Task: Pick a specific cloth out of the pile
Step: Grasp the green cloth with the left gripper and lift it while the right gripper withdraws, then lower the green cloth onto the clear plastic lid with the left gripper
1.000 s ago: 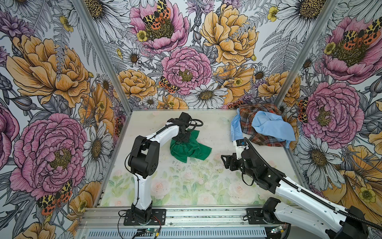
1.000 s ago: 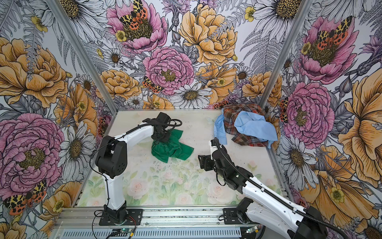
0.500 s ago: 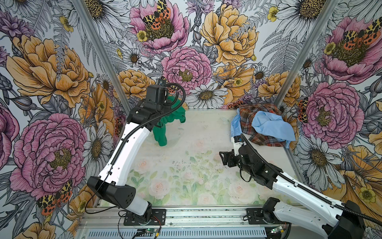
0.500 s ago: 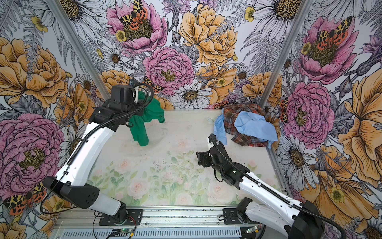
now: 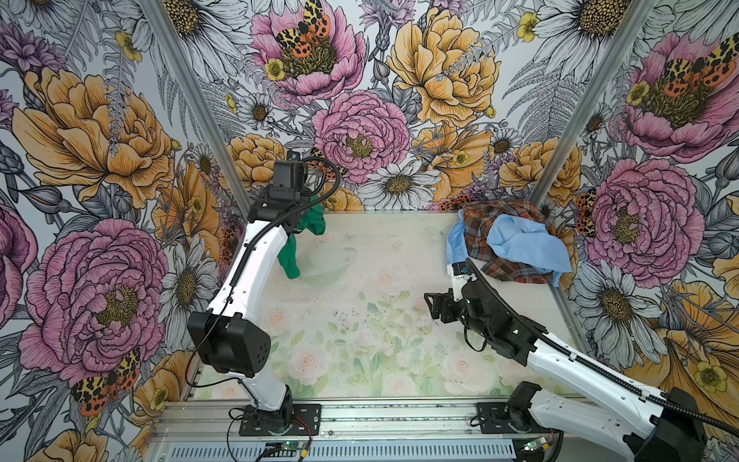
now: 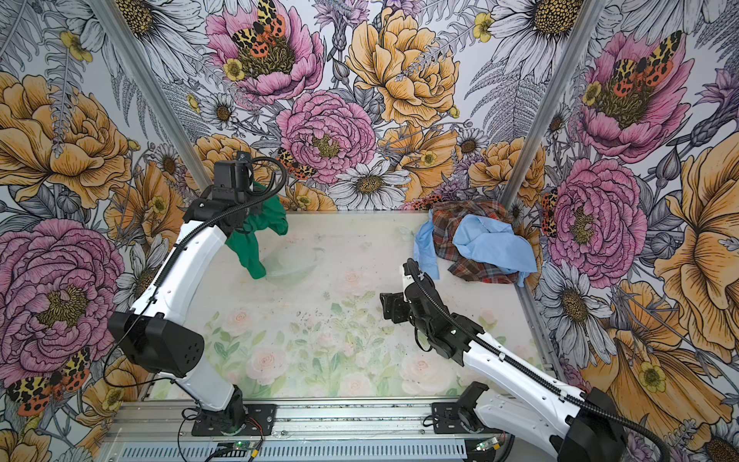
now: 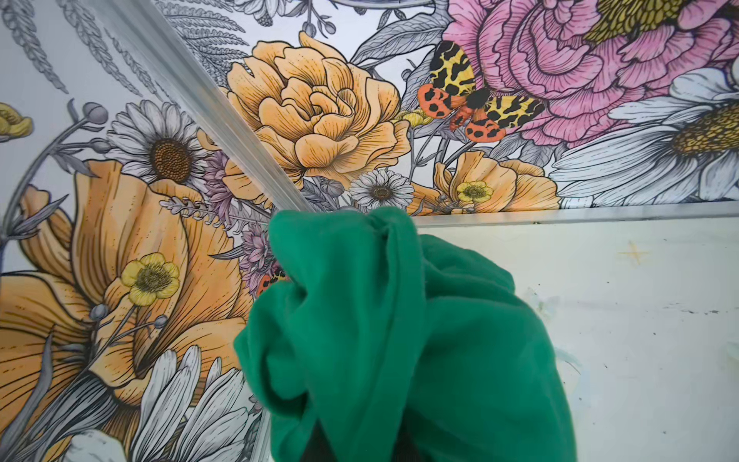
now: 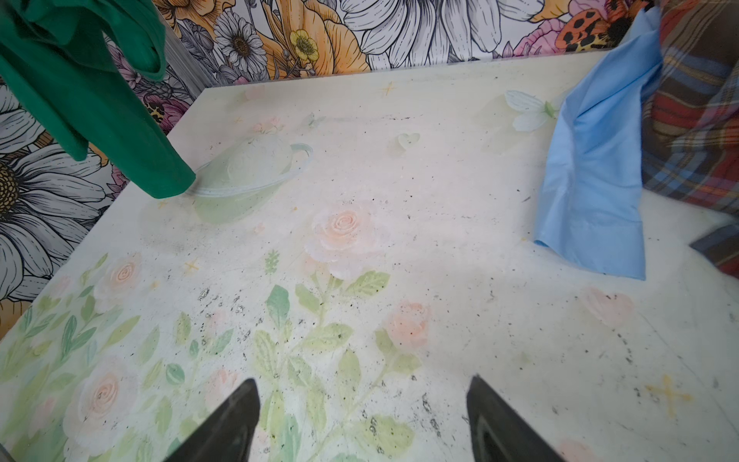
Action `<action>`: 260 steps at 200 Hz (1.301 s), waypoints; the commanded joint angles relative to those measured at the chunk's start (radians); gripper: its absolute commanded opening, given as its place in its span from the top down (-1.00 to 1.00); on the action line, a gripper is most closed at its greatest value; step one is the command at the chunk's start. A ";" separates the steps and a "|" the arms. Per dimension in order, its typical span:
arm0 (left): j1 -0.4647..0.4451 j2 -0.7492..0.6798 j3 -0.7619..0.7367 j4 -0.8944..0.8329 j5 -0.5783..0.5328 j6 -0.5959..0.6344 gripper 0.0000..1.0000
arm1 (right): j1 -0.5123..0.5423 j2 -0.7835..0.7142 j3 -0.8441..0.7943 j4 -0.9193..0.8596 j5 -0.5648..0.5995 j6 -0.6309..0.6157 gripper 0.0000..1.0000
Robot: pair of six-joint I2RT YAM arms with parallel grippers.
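In both top views, I am holding the dark green cloth [image 5: 294, 256] aloft at the bench's [image 5: 360, 340] rear left, well apart from the pile [image 5: 516, 244]. Left wrist: my left fingers [image 7: 322, 446] are clamping tight on it, mostly buried. Right wrist: my right fingers [image 8: 224, 424] are standing wide, empty.

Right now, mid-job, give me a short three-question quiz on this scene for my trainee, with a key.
1. True or false: the green cloth lies on the pile.
2. The right gripper is: A) open and empty; B) shut on blue fabric; C) shut on plaid fabric.
3. Which gripper holds the green cloth?
Key: 1 false, it hangs apart from the pile, across the table; 2 A; 3 the left gripper.
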State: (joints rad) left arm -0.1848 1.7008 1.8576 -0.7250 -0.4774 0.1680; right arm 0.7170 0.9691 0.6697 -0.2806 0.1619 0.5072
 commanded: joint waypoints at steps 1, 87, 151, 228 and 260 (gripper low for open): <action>-0.016 0.072 0.097 0.138 0.027 0.010 1.00 | 0.008 0.003 0.032 -0.001 0.017 -0.007 -0.63; -0.013 0.052 -0.265 0.346 0.247 0.125 1.00 | 0.007 0.006 0.028 -0.001 0.044 -0.019 -0.64; -0.004 -0.078 -0.477 0.050 0.439 0.160 1.00 | 0.004 0.075 0.056 0.000 0.016 -0.073 -0.64; 0.031 0.197 -0.334 -0.264 0.318 -0.019 1.00 | 0.003 0.060 0.047 -0.002 0.011 -0.058 -0.63; 0.036 0.282 -0.295 -0.260 0.315 -0.026 1.00 | 0.003 0.044 0.039 -0.001 0.009 -0.044 -0.63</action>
State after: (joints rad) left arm -0.1585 1.9495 1.5177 -0.9577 -0.1398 0.1787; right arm 0.7170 1.0367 0.7055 -0.2806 0.1787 0.4522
